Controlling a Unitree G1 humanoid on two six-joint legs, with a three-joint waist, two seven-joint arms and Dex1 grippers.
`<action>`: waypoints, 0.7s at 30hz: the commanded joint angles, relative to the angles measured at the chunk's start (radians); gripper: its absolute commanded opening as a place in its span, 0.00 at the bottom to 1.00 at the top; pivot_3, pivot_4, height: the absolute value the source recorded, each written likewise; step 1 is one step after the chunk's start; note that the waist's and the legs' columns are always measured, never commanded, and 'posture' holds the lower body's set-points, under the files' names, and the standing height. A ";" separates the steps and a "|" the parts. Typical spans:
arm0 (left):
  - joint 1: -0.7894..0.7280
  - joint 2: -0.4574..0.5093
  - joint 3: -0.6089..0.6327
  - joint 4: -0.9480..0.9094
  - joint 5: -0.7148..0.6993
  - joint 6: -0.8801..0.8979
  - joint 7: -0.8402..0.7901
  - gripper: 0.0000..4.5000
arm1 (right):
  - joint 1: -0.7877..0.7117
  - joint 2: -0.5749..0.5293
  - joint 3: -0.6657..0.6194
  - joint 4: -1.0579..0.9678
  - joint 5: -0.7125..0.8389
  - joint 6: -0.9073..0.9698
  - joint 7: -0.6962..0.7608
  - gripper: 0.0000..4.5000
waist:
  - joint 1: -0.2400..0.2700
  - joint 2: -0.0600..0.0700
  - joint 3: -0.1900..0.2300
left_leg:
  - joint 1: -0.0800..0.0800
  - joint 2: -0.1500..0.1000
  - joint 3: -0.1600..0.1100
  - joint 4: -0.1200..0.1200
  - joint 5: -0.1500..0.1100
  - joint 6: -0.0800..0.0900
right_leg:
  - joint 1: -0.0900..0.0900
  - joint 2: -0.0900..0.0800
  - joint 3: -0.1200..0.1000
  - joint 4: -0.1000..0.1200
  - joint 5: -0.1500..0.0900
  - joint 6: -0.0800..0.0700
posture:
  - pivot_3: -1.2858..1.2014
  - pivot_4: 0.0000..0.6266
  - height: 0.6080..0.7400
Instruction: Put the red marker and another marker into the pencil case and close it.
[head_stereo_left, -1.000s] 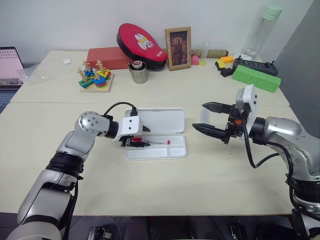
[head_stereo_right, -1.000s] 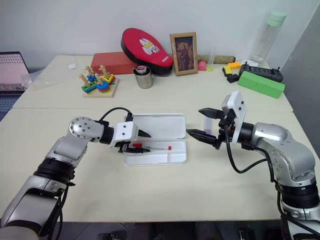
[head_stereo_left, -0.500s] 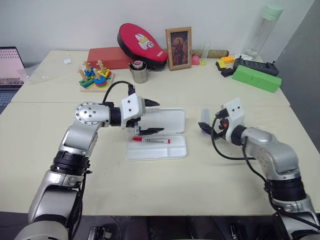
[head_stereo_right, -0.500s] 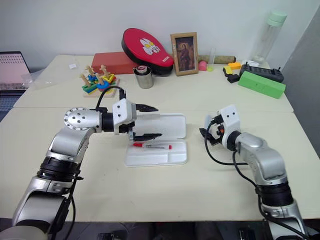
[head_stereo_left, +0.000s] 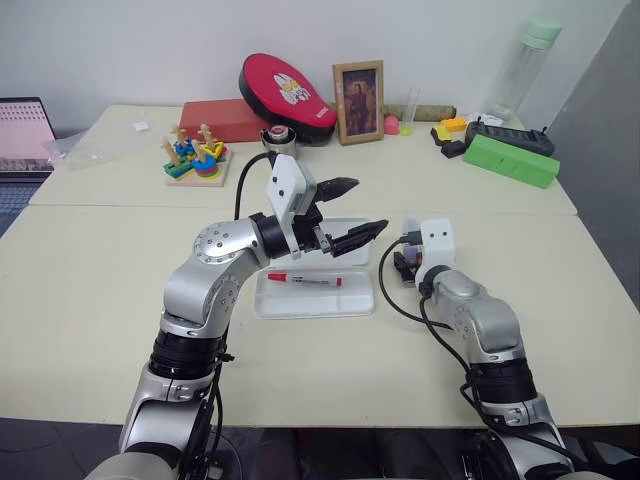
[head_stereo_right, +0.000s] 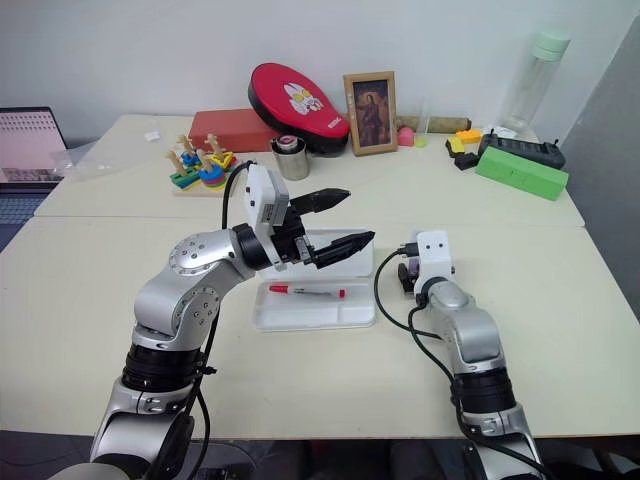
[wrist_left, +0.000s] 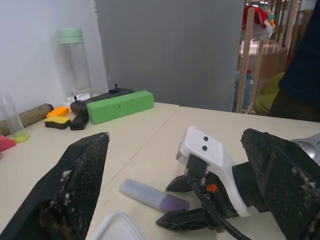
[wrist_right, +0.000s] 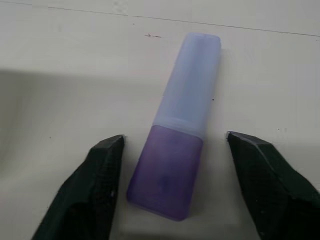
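Red-capped white-barrel slim marker (head_stereo_left: 304, 279) lies in tray of flat white plastic pencil case (head_stereo_left: 314, 297), long axis along case's length, red cap toward case's left end. Barrel print unreadable to me. Short lilac translucent marker (wrist_right: 175, 125) on table right of case, between right gripper (wrist_right: 176, 187) fingers, jaws apart, untouched. Left gripper (head_stereo_left: 347, 213) above case, jaws wide, hiding lid.

2 markers (wrist_right: 172, 150), 1 pencil case (head_stereo_right: 315, 310)
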 joint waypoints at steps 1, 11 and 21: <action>-0.019 0.004 0.004 -0.021 -0.002 -0.008 0.006 1.00 | 0.009 -0.004 -0.041 0.026 -0.034 0.014 -0.034 0.53 | 0.002 0.000 0.000 | 0.000 0.000 0.000 0.000 0.000 0.000 | 0.000 0.000 0.000 0.000 0.000 0.000 | 0.52 0.24 1.00; 0.019 0.097 0.058 -0.073 -0.039 0.043 -0.025 1.00 | -0.067 -0.063 -0.110 -0.050 0.028 -0.132 0.088 0.25 | 0.001 0.001 0.001 | -0.002 0.000 0.000 -0.001 0.000 0.000 | -0.002 0.000 0.000 -0.001 0.000 0.000 | 0.52 0.24 1.00; 0.381 0.404 0.357 -0.298 -0.188 0.168 -0.099 1.00 | -0.171 -0.283 0.021 -0.184 0.372 -0.142 0.803 0.25 | -0.029 0.001 0.001 | -0.002 0.001 0.002 -0.005 0.000 0.001 | -0.005 0.000 0.001 -0.001 -0.001 -0.006 | 0.52 0.24 1.00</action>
